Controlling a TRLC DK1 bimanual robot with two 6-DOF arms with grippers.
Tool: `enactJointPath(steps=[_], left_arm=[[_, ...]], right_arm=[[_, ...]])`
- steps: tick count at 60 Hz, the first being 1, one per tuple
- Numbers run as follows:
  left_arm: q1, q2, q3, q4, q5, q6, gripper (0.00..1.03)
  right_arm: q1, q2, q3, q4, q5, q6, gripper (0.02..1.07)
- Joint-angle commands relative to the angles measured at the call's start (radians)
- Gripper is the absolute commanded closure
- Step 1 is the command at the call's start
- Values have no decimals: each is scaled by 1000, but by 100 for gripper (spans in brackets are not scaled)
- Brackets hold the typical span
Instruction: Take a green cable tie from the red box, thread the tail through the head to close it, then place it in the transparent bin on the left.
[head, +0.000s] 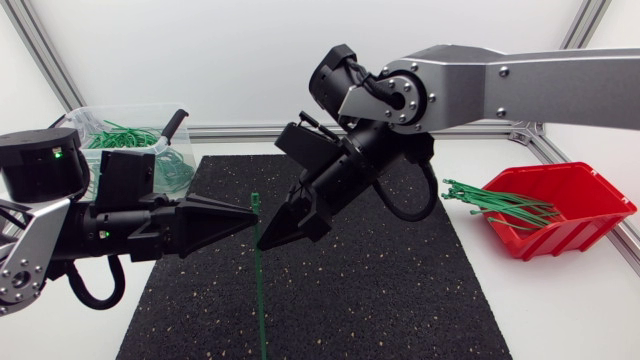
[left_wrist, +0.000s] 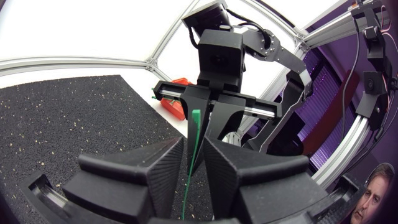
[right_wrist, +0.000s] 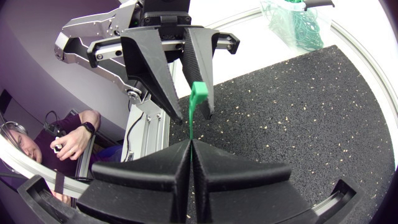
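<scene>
Green cable tie (head: 258, 280) out of red box (head: 570, 205), hanging straight, unthreaded. Right end effector (head: 265, 240) pinching it; left end effector (head: 248, 212) narrowly parted around it. Threading, binning remaining.

Your L gripper (head: 247, 213) comes in from the left and your R gripper (head: 268, 240) from the rear right. Tips meet nose to nose above the mat (head: 380, 290), left of its centre, w/ the cable tie (head: 259, 285) between them: head up by the L tips, tail trailing toward the mat's near edge. Bin (head: 90, 115) sits on the table (head: 560, 320) at rear left, behind your L arm, w/ stored ties (head: 125, 135) in it; box (head: 600, 215) sits right of the mat, spare ties (head: 490, 200) poking out over its left rim.
</scene>
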Motion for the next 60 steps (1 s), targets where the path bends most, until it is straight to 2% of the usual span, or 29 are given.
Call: enactJointPath(steps=[1,14,23,51,54,60], left_arm=[[7,13,26,16,12,-28,85],[6,11,27,34,12,-54,87],[6,22,27,49,12,-68,99],[7,30,27,49,14,-76,99],[18,34,33,48,14,-76,99],[35,51,53,45,35,-90,99]], right_arm=[[7,15,-4,-13,-11,-7,101],[13,11,-11,-10,-11,-7,101],[15,6,-17,-9,-11,-7,101],[4,-32,-48,20,8,-9,101],[-1,-44,-56,28,26,-9,90],[-13,-80,-79,33,52,-19,61]])
